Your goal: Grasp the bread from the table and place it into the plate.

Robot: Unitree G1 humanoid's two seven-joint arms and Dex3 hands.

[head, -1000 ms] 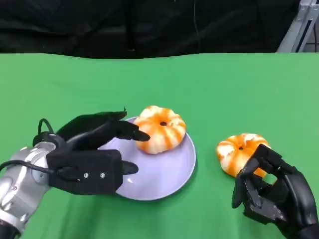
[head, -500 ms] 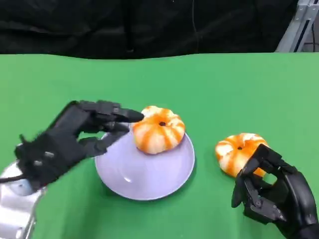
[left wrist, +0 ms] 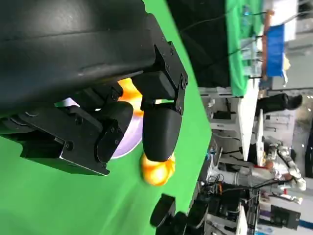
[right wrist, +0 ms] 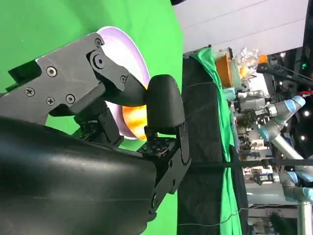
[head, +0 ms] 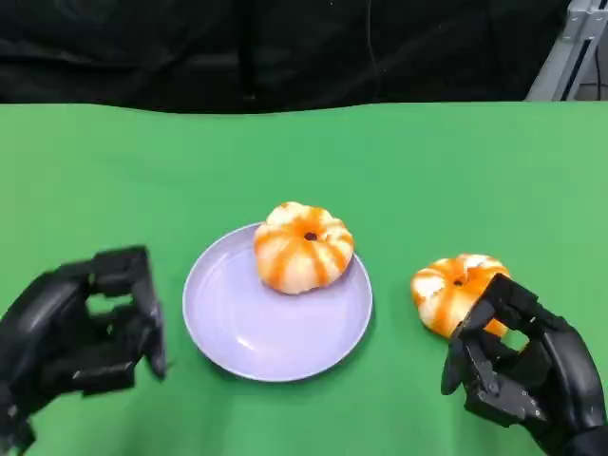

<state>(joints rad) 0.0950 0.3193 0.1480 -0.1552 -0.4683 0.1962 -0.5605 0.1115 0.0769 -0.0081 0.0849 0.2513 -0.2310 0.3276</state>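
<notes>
One bread (head: 304, 246) is set on the plate's (head: 249, 334) far edge. Second bread (head: 457, 289) lies just beyond the right hand (head: 518, 369), fingers curled, nothing held; left hand (head: 81, 333) likewise curled, empty.

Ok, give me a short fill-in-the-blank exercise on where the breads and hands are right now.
1. One bread lies on the lavender ____.
2. The other bread lies on the green ____, beside the plate.
3. The hand nearest that other bread is the ____ hand.
4. The left hand holds ____.

Missing words: plate; table; right; nothing
</notes>
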